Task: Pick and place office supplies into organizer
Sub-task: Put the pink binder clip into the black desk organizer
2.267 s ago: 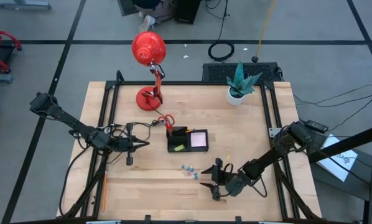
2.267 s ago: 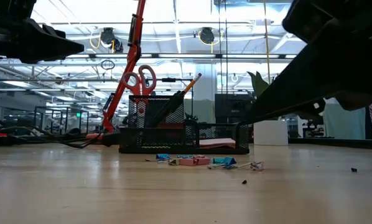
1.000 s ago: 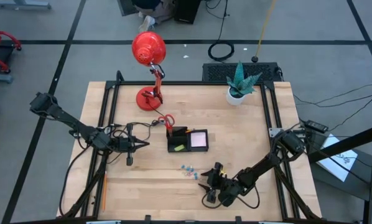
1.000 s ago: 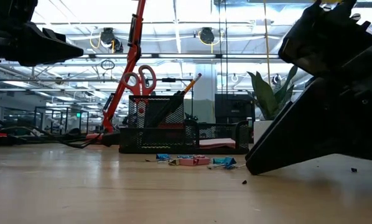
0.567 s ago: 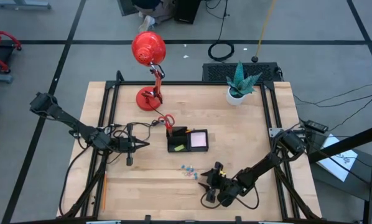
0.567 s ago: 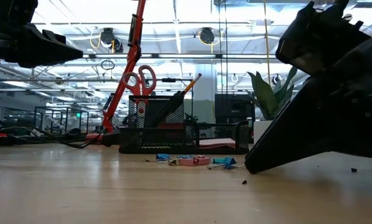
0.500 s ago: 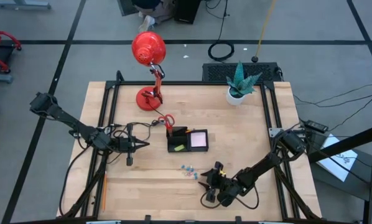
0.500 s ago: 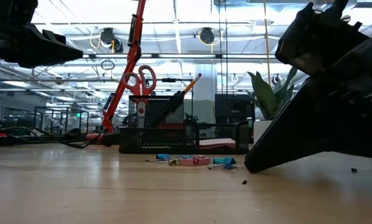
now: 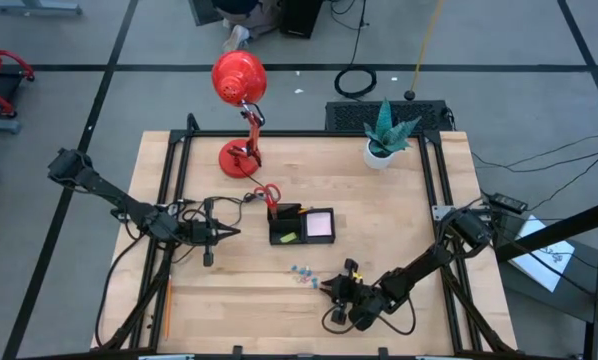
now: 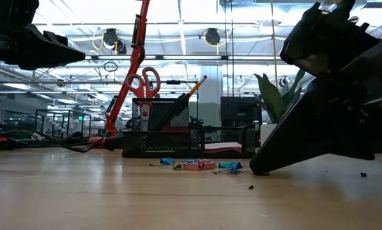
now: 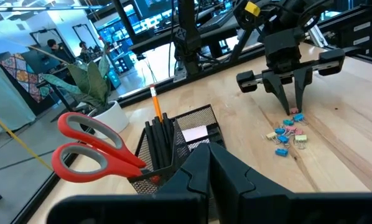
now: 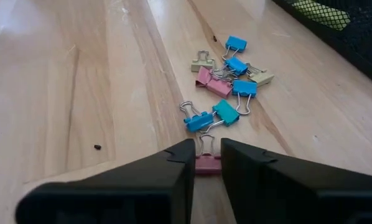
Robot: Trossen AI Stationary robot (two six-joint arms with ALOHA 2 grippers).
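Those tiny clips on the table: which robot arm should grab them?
The right. Its tool is down at the clips, fingers closing around a pink one. The left tool waits farther off, beside the organizer.

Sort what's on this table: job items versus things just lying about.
Job items: binder clips, organizer, scissors, pencil, pens, sticky notes, right gripper closing around a pink clip.
Lying about: red lamp, potted plant.

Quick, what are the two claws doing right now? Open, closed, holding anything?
Left gripper: shut, empty, beside the organizer.
Right gripper: slightly open around a pink binder clip at the clip pile's edge.
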